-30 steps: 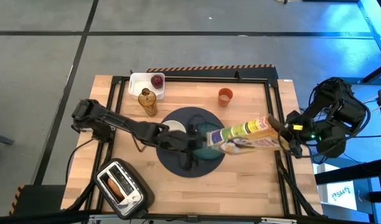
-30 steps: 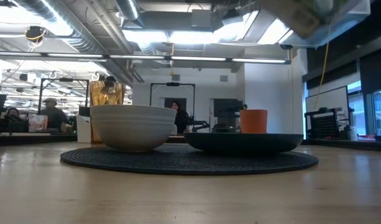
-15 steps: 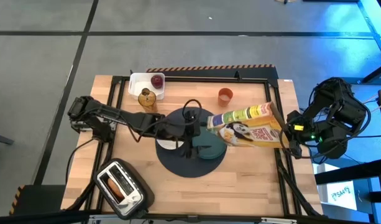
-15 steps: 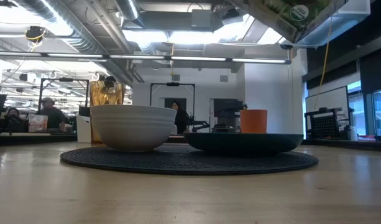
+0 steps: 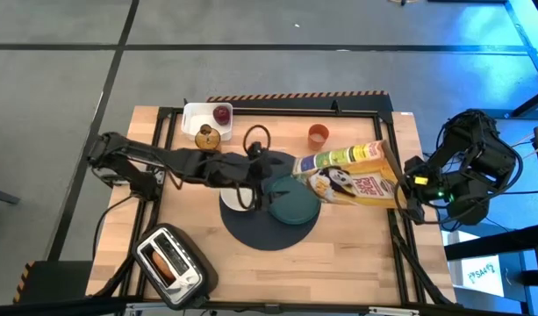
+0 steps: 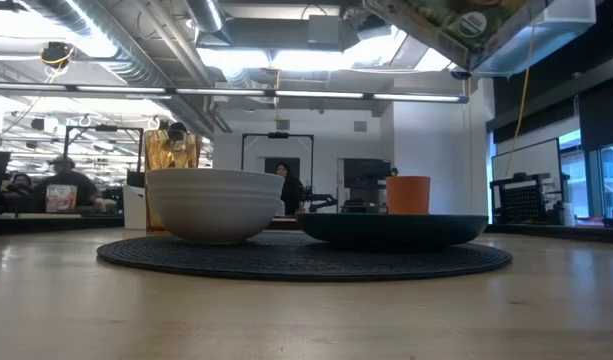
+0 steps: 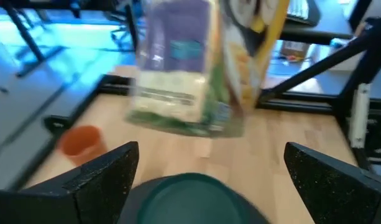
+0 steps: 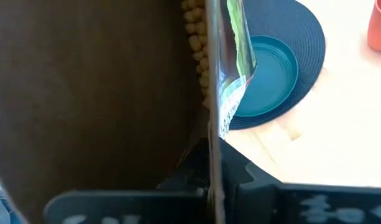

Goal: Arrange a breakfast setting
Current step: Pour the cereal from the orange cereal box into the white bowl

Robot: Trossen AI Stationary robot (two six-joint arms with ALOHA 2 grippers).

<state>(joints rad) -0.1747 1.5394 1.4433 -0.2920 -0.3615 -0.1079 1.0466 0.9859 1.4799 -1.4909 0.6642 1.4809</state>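
A round dark-grey mat (image 5: 261, 224) lies mid-table and also shows in the low view (image 6: 306, 258). On it rest a teal plate (image 5: 293, 207) and a white bowl (image 6: 214, 203), which my left arm partly hides from above. My left gripper (image 5: 261, 174) is open and empty over the mat's far edge; its fingers stand above the plate (image 7: 196, 199). My right gripper (image 5: 404, 187) is shut on the yellow-green cereal bag (image 5: 347, 175), held over the table right of the plate. A small orange cup (image 5: 318, 133) stands at the far side. I see no spoon. My right gripper pinches the cereal bag's thin end edge (image 8: 212, 152) between its two fingers, at the bag's right end (image 5: 390, 183). The fingers come slanting down from the table's right. The bag is lifted clear, lying nearly level, its free end (image 5: 302, 175) toward the plate.
A white tray (image 5: 198, 112) at the far left holds a red fruit (image 5: 221, 114); a golden-brown container (image 5: 207, 137) stands beside it. A silver toaster (image 5: 170, 262) with a brown thing in its slot sits at the near left. People show in the room behind.
My left gripper has gone from over the mat's middle toward the table's far edge. The cereal bag in my right gripper has swung toward the far edge and off the plate, and it now lies flatter.
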